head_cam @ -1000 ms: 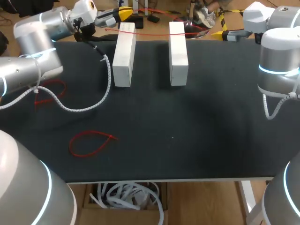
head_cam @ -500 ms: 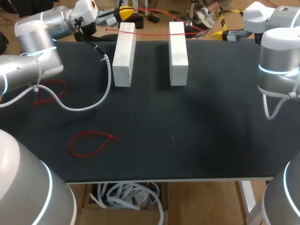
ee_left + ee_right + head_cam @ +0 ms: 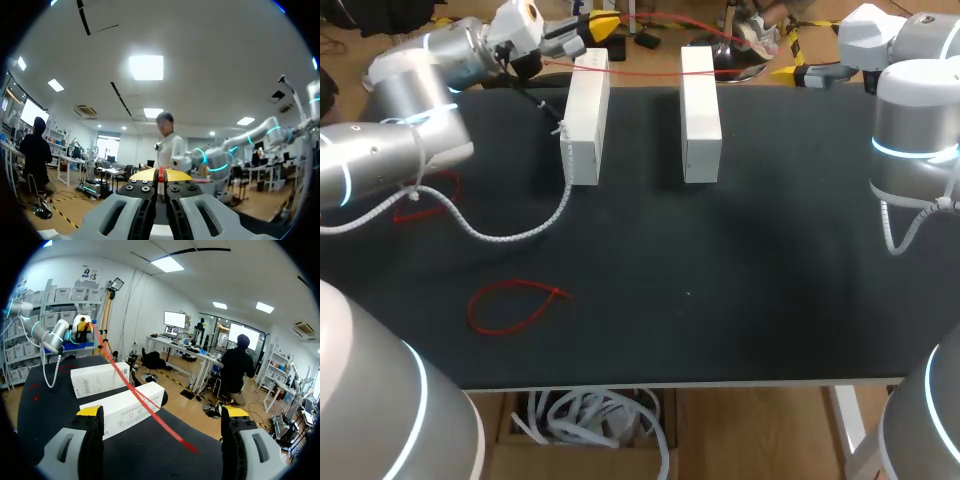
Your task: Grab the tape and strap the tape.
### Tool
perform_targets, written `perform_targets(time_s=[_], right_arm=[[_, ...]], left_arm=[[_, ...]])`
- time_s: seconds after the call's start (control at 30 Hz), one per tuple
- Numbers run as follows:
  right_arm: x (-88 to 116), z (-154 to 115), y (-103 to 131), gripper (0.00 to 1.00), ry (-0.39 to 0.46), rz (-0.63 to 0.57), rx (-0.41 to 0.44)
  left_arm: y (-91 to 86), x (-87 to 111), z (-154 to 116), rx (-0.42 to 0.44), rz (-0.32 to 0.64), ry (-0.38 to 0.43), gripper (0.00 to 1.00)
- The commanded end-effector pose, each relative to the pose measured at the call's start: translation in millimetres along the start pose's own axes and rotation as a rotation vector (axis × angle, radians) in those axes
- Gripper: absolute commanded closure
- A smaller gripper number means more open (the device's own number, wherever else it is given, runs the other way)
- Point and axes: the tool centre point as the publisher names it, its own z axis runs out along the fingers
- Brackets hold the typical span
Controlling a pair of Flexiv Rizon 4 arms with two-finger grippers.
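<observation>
A long thin red tape (image 3: 670,71) stretches over the far ends of two white boxes, the left box (image 3: 582,115) and the right box (image 3: 700,110). My left gripper (image 3: 600,25) hovers beyond the left box's far end, shut on one end of the tape (image 3: 161,172); its yellow tips (image 3: 145,175) meet around it. In the right wrist view the tape (image 3: 135,390) runs from the left gripper (image 3: 82,326) down to a point between my right gripper's fingers. The right gripper (image 3: 162,412) is wide open at the far right table edge (image 3: 790,70) and does not touch the tape.
Two more red ties lie on the black table: a loop (image 3: 515,300) near the front left and another (image 3: 425,195) partly under my left arm's white cable (image 3: 510,235). The table's middle and right side (image 3: 770,280) are bare.
My left gripper has shifted right, toward the left box's far end, carrying its tape end with it. The right arm has stayed still.
</observation>
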Motion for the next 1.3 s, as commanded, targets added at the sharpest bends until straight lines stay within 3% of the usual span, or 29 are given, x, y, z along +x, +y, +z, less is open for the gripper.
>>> perform_targets(time_s=[0.03, 0.3, 0.53, 0.67, 0.97, 1.3], right_arm=[[0.0, -0.3, 0.0, 0.00, 0.000, 0.000, 0.000], [0.0, -0.3, 0.0, 0.00, 0.000, 0.000, 0.000], [0.0, -0.3, 0.0, 0.00, 0.000, 0.000, 0.000], [0.0, -0.3, 0.0, 0.00, 0.000, 0.000, 0.000], [0.0, -0.3, 0.0, 0.00, 0.000, 0.000, 0.000], [0.0, -0.3, 0.0, 0.00, 0.000, 0.000, 0.000]], left_arm=[[-1.8, -5.3, 4.4, 0.005, 0.018, 0.002, 1.00], [-5.5, -1.5, 13.5, -0.005, 0.047, 0.003, 1.00], [-5.8, 0.2, 30.9, -0.003, 0.025, 0.140, 1.00], [-6.1, -0.6, 36.0, -0.015, 0.012, 0.174, 1.00], [-6.5, -0.7, 37.3, -0.030, -0.004, 0.183, 1.00], [-2.2, -1.5, 34.3, -0.041, -0.054, 0.119, 1.00]])
